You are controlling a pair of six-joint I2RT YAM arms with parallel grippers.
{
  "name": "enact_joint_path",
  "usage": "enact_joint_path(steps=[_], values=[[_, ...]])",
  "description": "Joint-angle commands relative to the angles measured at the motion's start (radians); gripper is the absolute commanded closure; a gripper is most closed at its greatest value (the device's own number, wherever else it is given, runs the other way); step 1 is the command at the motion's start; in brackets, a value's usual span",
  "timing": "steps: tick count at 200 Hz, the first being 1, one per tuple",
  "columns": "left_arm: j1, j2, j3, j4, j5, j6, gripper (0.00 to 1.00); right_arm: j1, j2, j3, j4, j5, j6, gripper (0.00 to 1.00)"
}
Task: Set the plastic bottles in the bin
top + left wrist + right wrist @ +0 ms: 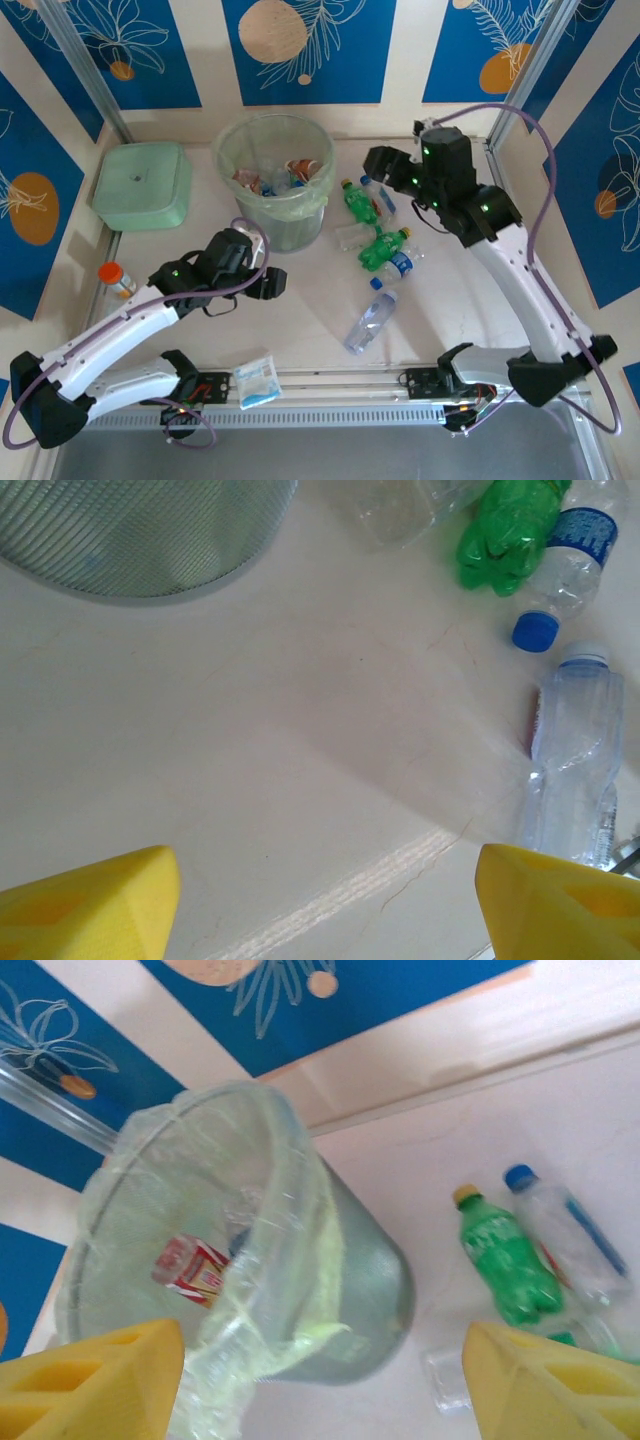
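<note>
The left gripper [268,284], spread wide and empty, hangs near the bin [300,215] (bottles [290,175] already inside). The right gripper [383,163], likewise spread, hovers near loose bottles [383,250] on the table [300,320].

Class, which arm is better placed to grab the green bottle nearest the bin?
Right: the right gripper, open and empty, hovers beside that green bottle; the left gripper, also open, sits farther in front of the bin.

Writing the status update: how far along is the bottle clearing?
Done: several bottles already lie in the bin. In hand: nothing; both pairs of jaws open, empty. Left: about six more right of the bin, including a green bottle and a clear bottle lying apart.
</note>
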Motion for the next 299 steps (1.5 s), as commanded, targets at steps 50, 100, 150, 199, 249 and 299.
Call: enact_joint_path(steps=[50, 100, 150, 199, 249, 299], values=[[-0.082, -0.004, 0.034, -0.017, -0.068, 0.000, 0.22, -0.136, -0.215, -0.255, -0.170, -0.010, 0.084, 0.26], [-0.133, 0.002, 0.041, -0.022, -0.098, 0.003, 0.21, -0.230, -0.292, -0.405, -0.217, -0.054, 0.135, 0.26], [-0.216, 0.052, 0.060, -0.038, -0.154, 0.006, 0.20, -0.333, -0.302, -0.470, -0.223, -0.118, 0.147, 0.26], [-0.291, 0.124, 0.088, -0.016, -0.188, 0.000, 0.18, -0.360, -0.304, -0.504, -0.222, -0.132, 0.146, 0.26], [-0.368, 0.220, 0.127, -0.003, -0.208, 0.022, 0.16, -0.363, -0.297, -0.550, -0.213, -0.148, 0.162, 0.26], [-0.445, 0.344, 0.167, 0.061, -0.187, 0.054, 0.10, -0.365, -0.295, -0.582, -0.229, -0.131, 0.168, 0.26]])
